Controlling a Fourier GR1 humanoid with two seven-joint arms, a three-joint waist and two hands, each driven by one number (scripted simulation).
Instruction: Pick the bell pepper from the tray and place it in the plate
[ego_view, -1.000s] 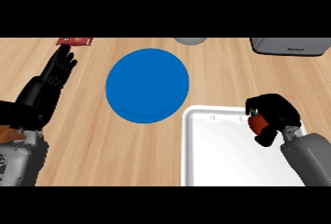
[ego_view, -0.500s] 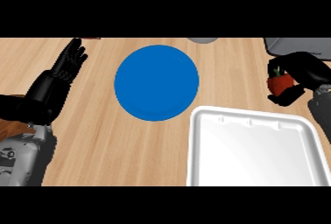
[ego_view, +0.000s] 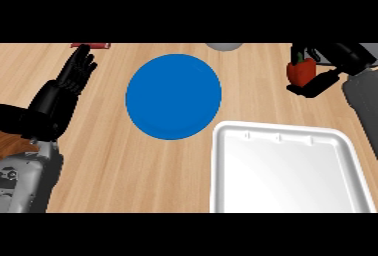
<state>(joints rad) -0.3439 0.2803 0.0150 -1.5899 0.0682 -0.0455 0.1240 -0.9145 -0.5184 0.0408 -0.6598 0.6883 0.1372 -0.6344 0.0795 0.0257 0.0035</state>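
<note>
A red bell pepper is held in my right hand at the upper right, lifted off the white tray and above the wooden counter. The hand's fingers and thumb curl round the pepper and hide part of it. The blue plate lies in the middle of the counter, to the left of the pepper, with nothing on it. The tray at the lower right holds nothing. My left hand rests open at the left edge, fingers straight and pointing up.
A small red object lies at the top left by the left hand's fingertips. A grey round object shows at the top edge above the plate. Bare wood lies between plate and tray.
My right hand has risen from over the tray to the upper right with the pepper in it. The view has barely shifted, so the plate and tray sit almost where they were.
</note>
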